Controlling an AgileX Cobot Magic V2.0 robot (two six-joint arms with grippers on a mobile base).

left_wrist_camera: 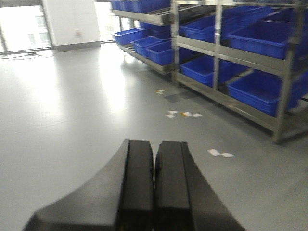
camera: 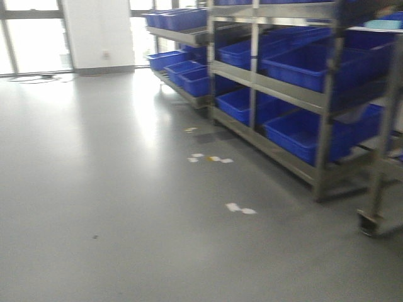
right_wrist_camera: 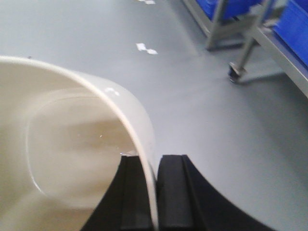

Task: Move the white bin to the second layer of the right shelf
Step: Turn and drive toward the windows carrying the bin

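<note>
The white bin (right_wrist_camera: 62, 144) fills the left of the right wrist view, cream-white and smooth, with nothing in the part of its inside that shows. My right gripper (right_wrist_camera: 153, 161) is shut on its thin rim, one finger inside the wall and one outside, holding it above the grey floor. In the left wrist view my left gripper (left_wrist_camera: 154, 144) is shut with nothing between its fingers, also over the floor. Steel racks stand ahead at the right; a sloped middle level (camera: 283, 88) carries blue crates. The front view shows neither gripper nor the bin.
Blue crates (camera: 302, 66) fill the rack levels. A second rack on a castor (camera: 371, 221) stands at the far right, its wheel (right_wrist_camera: 234, 72) close by. White floor markers (camera: 240, 208) dot the grey floor. Windows and a white wall (camera: 97, 34) lie at the back.
</note>
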